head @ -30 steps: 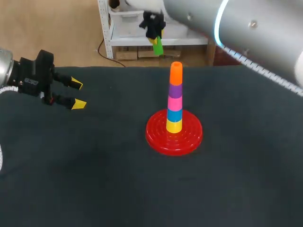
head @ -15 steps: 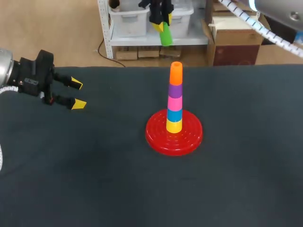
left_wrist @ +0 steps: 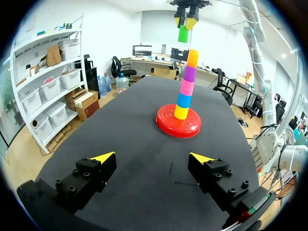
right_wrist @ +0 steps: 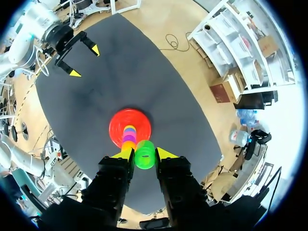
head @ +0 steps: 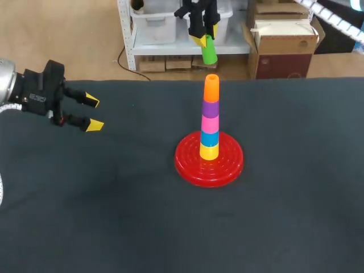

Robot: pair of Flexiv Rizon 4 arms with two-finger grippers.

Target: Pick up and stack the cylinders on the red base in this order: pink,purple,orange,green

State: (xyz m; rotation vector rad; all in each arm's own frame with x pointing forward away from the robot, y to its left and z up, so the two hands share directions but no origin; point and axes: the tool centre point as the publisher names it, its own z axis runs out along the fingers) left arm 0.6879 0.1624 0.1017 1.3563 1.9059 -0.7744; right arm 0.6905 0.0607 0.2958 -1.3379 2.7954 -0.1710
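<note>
The red base (head: 209, 164) sits mid-table with a stack on its peg: yellow, blue, pink (head: 210, 123), purple (head: 210, 108) and orange (head: 211, 88) on top. High above the stack, slightly behind it, my right gripper (head: 205, 37) is shut on the green cylinder (head: 209, 51), which hangs tilted. The right wrist view looks straight down: the green cylinder (right_wrist: 144, 154) sits between the yellow fingertips, just beside the stack (right_wrist: 128, 136) and the base (right_wrist: 130, 127). My left gripper (head: 93, 114) stands open over the table's far left, nothing between its fingers (left_wrist: 102, 157).
The black table top (head: 114, 216) is bare around the base. The left wrist view shows the stack (left_wrist: 185, 91) well ahead of the open left gripper (left_wrist: 152, 157), with the green cylinder (left_wrist: 183, 33) hanging above it.
My right gripper has carried the green cylinder to the right, nearer to above the stack, and the arm has swung out of the foreground. The left arm has not moved.
</note>
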